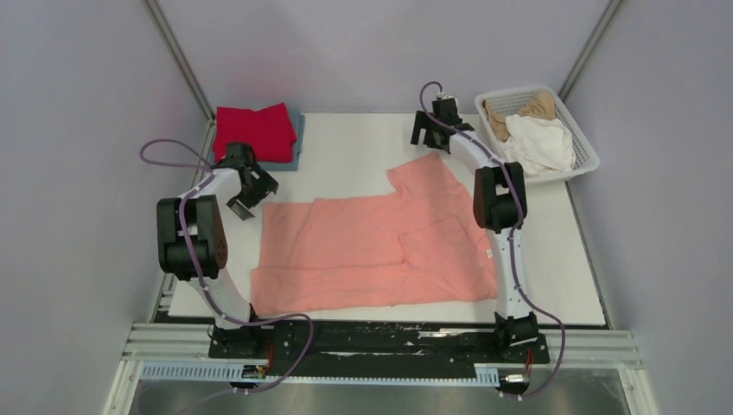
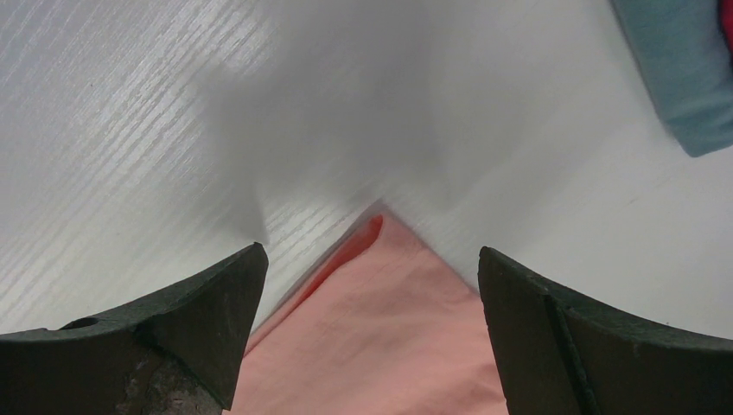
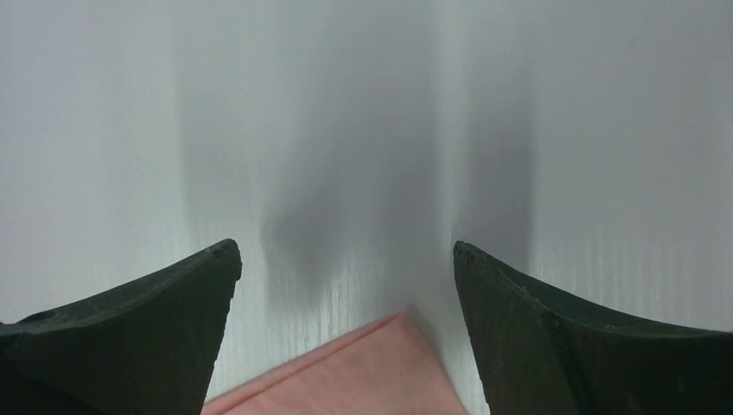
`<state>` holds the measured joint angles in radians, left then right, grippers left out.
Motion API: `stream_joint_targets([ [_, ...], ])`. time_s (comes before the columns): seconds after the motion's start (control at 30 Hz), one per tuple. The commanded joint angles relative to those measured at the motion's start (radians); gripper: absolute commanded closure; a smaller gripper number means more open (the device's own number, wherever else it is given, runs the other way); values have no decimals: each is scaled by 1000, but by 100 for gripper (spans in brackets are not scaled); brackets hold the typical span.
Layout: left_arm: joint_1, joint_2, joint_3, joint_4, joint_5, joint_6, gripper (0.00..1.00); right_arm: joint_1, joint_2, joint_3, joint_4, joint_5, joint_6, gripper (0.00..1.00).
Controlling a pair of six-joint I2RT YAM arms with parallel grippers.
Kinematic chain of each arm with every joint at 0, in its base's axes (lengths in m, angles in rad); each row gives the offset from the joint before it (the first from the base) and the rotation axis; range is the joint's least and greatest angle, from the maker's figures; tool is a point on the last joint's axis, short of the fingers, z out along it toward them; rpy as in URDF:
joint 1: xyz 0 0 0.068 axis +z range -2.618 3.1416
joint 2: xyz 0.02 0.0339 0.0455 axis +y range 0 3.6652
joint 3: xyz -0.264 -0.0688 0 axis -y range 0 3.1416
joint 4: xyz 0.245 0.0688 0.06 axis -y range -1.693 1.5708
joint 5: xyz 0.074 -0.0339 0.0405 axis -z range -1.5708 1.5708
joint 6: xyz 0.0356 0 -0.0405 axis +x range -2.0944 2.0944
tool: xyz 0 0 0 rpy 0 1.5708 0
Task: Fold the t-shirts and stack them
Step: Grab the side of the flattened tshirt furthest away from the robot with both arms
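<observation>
The red t-shirt (image 1: 255, 130) lay folded on the grey-blue t-shirt (image 1: 296, 149) at the table's far-left corner. The salmon-pink t-shirt (image 1: 363, 251) lay spread mid-table, seemingly only partly folded. The left gripper (image 1: 251, 188) and right gripper (image 1: 435, 132) hung wide open and empty over its far corners.

You have five soft cloth short-sleeved t-shirts in sight: one salmon-pink t-shirt (image 1: 372, 251) at the centre; one bright red folded t-shirt (image 1: 255, 131) and one grey-blue folded t-shirt (image 1: 297, 143) at 10 o'clock; one white crumpled t-shirt (image 1: 540, 143) and one tan crumpled t-shirt (image 1: 527, 108) at 2 o'clock; there too, one white plastic lattice basket (image 1: 519, 90); two black two-finger grippers, the left gripper (image 1: 252, 197) and the right gripper (image 1: 430, 141); one white table (image 1: 346, 147).
</observation>
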<state>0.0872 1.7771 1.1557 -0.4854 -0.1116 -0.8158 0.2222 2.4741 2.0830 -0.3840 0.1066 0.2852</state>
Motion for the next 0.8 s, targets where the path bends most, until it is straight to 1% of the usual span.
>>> stream_joint_targets([
  [0.0,5,-2,-32,-15,16,3,0,16,46,98,-17,-34,-27,0],
  [0.03,5,3,-36,-11,33,2,2,18,45,88,-17,-33,-28,0],
  [0.07,5,6,-44,-2,44,2,5,18,39,68,-18,-38,-36,3],
  [0.17,6,18,-50,6,86,4,8,28,4,3,-17,-28,-48,6],
  [0.2,6,22,-54,9,93,5,12,31,-10,-17,-18,-19,-53,7],
  [0.4,5,18,-69,3,116,18,24,56,-86,-108,-18,63,-97,12],
  [0.43,4,18,-68,2,115,25,27,57,-99,-119,-18,67,-100,13],
  [0.5,4,27,-40,-15,115,50,32,58,-116,-137,-20,65,-110,20],
  [0.6,4,41,-11,-28,132,88,36,58,-143,-170,-20,77,-115,21],
  [0.63,5,42,-14,-26,137,93,39,58,-150,-179,-20,83,-115,21],
  [0.77,4,45,-31,-24,130,97,40,58,-164,-195,-21,79,-115,22],
])
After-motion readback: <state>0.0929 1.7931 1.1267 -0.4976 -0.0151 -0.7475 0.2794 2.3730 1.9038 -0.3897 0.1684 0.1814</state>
